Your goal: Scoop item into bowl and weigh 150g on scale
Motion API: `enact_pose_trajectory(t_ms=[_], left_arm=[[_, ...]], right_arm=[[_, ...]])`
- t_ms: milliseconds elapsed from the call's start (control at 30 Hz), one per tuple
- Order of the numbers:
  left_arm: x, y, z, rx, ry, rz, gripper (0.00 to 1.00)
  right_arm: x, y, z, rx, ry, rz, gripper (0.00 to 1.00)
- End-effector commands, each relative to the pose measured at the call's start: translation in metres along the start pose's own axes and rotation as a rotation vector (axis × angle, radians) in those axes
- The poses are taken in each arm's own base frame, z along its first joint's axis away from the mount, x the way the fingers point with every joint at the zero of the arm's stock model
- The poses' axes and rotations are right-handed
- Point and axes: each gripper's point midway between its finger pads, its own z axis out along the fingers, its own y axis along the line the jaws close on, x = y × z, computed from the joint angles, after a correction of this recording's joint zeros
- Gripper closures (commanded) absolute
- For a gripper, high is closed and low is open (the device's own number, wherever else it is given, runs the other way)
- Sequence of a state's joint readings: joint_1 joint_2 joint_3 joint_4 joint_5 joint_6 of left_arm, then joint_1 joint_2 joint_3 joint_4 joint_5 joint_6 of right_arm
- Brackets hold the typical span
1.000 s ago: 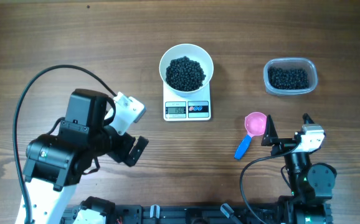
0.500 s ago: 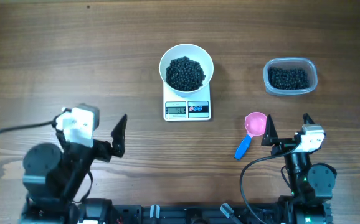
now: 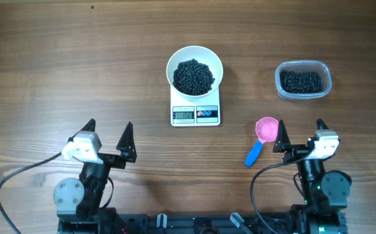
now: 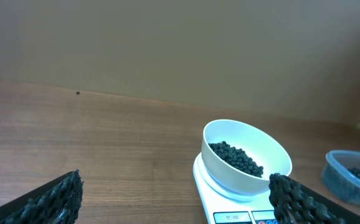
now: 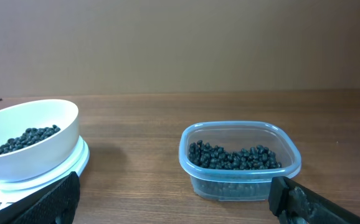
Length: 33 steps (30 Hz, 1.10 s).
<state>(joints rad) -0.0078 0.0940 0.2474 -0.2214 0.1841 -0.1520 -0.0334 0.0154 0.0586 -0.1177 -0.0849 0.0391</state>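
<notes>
At the near edge, the left gripper (image 3: 110, 127) and the right gripper (image 3: 301, 125) both stand spread wide, grasping nothing. One pink scoop (image 3: 263, 136) with a blue handle lies just left of the right gripper. Farther off, mid-table, one white scale (image 3: 196, 114) carries one white bowl (image 3: 172, 65), leaving its display showing on the near side. The beads (image 3: 194, 76), small, round and black, sit heaped in the bowl below its rim. Far right, well apart from the scale, one clear tub (image 3: 279, 81) holds a second, flatter lot. Open wood of the table (image 3: 58, 58) spreads across the left half and along the far edge.
</notes>
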Motion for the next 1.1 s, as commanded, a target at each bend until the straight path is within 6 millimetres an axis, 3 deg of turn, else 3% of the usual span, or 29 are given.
enact_pose_trajectory(t_ms=[0, 567, 833, 967, 1067], left_arm=[[0.004, 0.007, -0.002, -0.027, -0.026, -0.049, 0.00], [0.018, 0.029, 0.005, -0.106, -0.098, -0.240, 0.00], [0.031, 0.035, 0.012, -0.104, -0.131, -0.238, 0.00], [0.049, 0.044, 0.012, -0.162, -0.064, -0.244, 0.00], [0.053, 0.045, 0.012, -0.165, -0.042, -0.149, 0.00]], right_arm=[[-0.003, 0.001, -0.001, -0.003, -0.014, -0.014, 0.00], [-0.003, 0.001, -0.001, -0.003, -0.014, -0.014, 0.00], [-0.003, 0.001, -0.001, -0.003, -0.014, -0.014, 0.00], [-0.003, 0.001, -0.001, -0.003, -0.014, -0.014, 0.00], [-0.003, 0.001, -0.001, -0.003, -0.014, -0.014, 0.00]])
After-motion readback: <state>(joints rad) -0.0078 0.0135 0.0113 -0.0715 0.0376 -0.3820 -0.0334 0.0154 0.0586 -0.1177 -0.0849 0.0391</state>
